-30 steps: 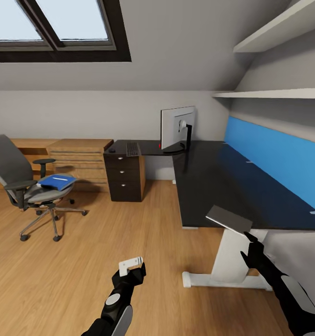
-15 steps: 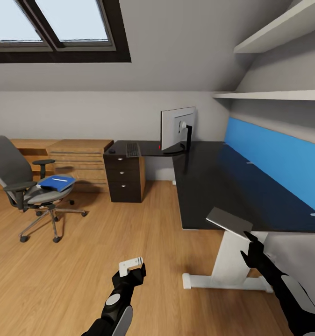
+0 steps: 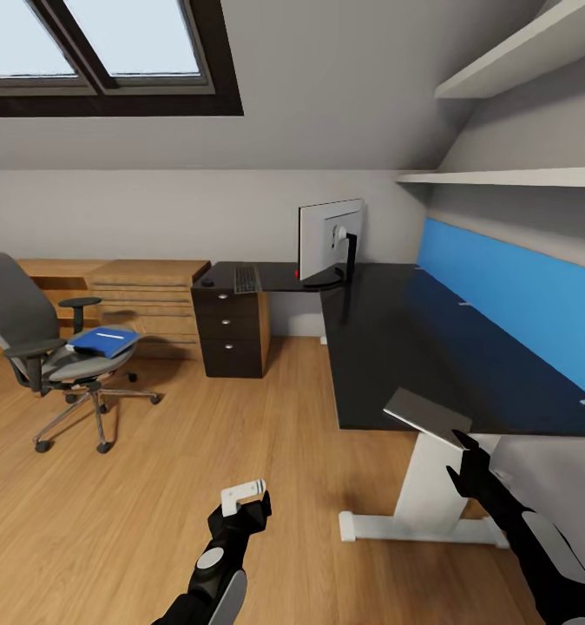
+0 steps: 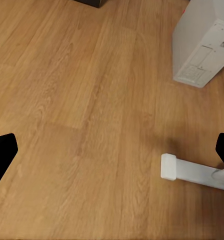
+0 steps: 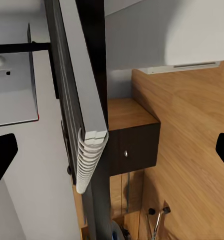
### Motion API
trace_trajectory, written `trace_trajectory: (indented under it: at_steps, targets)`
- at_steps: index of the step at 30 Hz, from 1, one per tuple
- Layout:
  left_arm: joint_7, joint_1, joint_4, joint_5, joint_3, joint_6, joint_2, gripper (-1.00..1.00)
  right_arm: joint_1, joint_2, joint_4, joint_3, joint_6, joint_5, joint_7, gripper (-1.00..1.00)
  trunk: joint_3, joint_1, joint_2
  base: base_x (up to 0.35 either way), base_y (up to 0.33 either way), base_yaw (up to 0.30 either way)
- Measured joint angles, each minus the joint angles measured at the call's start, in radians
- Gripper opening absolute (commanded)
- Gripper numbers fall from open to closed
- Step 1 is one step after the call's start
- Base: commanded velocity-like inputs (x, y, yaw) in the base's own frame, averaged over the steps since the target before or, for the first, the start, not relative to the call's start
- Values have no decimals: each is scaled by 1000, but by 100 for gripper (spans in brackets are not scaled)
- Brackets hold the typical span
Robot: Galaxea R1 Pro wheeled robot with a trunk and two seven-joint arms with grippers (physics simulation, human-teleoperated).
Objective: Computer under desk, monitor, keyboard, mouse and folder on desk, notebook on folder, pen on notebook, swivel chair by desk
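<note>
A grey notebook (image 3: 427,415) lies at the near corner of the black desk (image 3: 388,347), slightly over its edge. My right gripper (image 3: 463,443) is just below that corner, open; in the right wrist view the notebook (image 5: 89,150) shows edge-on between the spread fingers. I cannot tell whether they touch it. My left gripper (image 3: 243,505) hangs open over the floor with nothing in it. The blue folder (image 3: 106,339) with a white pen (image 3: 111,333) rests on the swivel chair (image 3: 58,356). Monitor (image 3: 330,236), keyboard (image 3: 246,278) and mouse (image 3: 207,280) stand on the desk. The white computer (image 4: 199,45) lies on the floor.
A dark drawer unit (image 3: 232,334) sits under the desk's far left end, with a wooden chest (image 3: 149,291) beside it. The desk's white leg and foot (image 3: 427,508) stand near my right arm. Shelves (image 3: 518,174) run above the blue wall panel (image 3: 518,304).
The whole picture has shifted slightly, so the camera moved a little. Both grippers have moved slightly with it; the notebook keeps its place relative to the desk.
</note>
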Motion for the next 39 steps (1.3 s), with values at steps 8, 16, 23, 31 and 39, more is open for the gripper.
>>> trace_trajectory:
  at_steps: [8, 16, 23, 31, 39]
  targets:
    - [0, 0, 1, 1, 0, 0, 0, 100, 0, 0, 0, 2, 1, 0, 0, 100, 0, 0, 0, 5, 0, 0]
    - [1, 0, 1, 1, 0, 0, 0, 100, 0, 0, 0, 3, 1, 1, 0, 100, 0, 0, 0, 99, 0, 0]
    - [2, 0, 8, 1, 0, 0, 0, 100, 0, 0, 0, 2, 2, 21, 0, 100, 0, 0, 0, 11, 0, 0]
    - [2, 0, 8, 1, -3, 0, 0, 100, 0, 0, 0, 1, 4, 43, 0, 100, 0, 0, 0, 1, 0, 0]
    - [3, 0, 10, 1, -6, 0, 0, 100, 0, 0, 0, 1, 5, 44, 1, -100, 0, 0, 0, 0, 0, 0]
